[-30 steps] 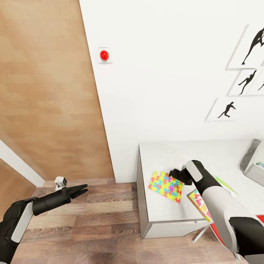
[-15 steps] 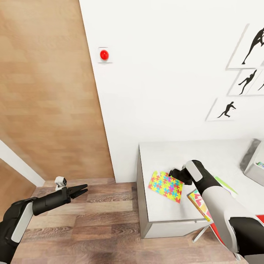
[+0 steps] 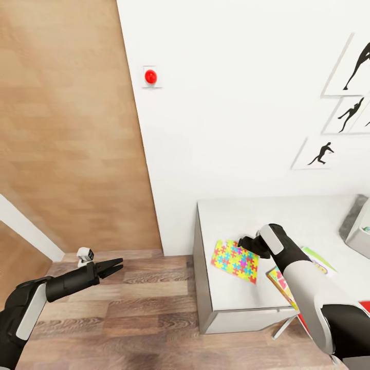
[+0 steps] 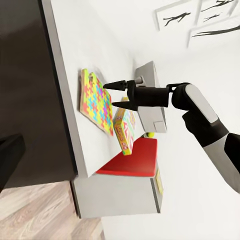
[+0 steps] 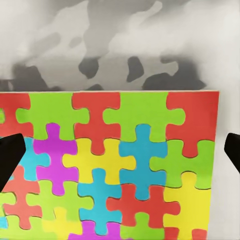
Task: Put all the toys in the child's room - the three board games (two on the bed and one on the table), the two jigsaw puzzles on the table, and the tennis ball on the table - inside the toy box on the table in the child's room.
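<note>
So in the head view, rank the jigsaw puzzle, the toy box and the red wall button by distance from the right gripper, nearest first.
1. jigsaw puzzle: on the table, just below the right gripper.
2. toy box: at the table's far right edge.
3. red wall button: high on the wall, up and left.

puzzles: 1, below the right gripper
game boxes: 1, beside that arm
posters: 4
trays: 1
grippers: 2, the left gripper too
</note>
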### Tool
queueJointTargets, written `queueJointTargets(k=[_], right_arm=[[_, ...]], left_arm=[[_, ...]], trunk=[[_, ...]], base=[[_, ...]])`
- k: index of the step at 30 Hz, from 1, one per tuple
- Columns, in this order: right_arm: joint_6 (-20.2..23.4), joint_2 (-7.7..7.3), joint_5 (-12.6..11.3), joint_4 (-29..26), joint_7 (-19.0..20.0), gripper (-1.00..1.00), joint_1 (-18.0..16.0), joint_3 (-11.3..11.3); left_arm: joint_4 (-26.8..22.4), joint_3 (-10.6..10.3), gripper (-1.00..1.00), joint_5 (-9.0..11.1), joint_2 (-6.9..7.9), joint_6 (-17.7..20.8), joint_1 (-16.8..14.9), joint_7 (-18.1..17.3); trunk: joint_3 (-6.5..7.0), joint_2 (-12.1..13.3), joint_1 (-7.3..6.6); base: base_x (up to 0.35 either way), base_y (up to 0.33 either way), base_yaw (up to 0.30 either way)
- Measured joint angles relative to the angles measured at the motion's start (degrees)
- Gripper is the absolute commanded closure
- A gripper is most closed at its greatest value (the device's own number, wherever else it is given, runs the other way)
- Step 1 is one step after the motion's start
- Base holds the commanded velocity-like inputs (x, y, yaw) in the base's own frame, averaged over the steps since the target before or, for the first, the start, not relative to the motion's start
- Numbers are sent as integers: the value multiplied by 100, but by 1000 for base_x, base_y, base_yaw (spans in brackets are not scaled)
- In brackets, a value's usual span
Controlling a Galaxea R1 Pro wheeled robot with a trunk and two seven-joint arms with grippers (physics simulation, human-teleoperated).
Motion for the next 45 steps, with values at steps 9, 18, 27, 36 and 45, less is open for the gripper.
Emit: queueJointTargets(k=[9, 18, 27, 36, 45], right_arm=[[-2, 1, -35, 11, 12, -100, 0, 2], [-18, 2, -79, 18, 10, -100, 1, 0], [-17, 1, -47, 13, 5, -100, 0, -1], [-12, 1, -31, 9, 5, -100, 0, -1], [3, 0, -1, 4, 1, -100, 0, 2]], left_arm=[[0, 0, -100, -2, 0, 0, 0, 0], [0, 0, -100, -4, -1, 0, -1, 0], [1, 0, -100, 1, 0, 0, -1, -1], [0, -6, -100, 1, 0, 0, 0, 0], [0, -7, -100, 2, 0, 0, 0, 0]], trunk=[[0, 0, 1], [0, 1, 1], [0, 0, 0], [0, 0, 0], [0, 0, -1]], base=[[-111, 172, 0], [-75, 87, 0], [-36, 42, 0], [-53, 108, 0], [-5, 119, 0]])
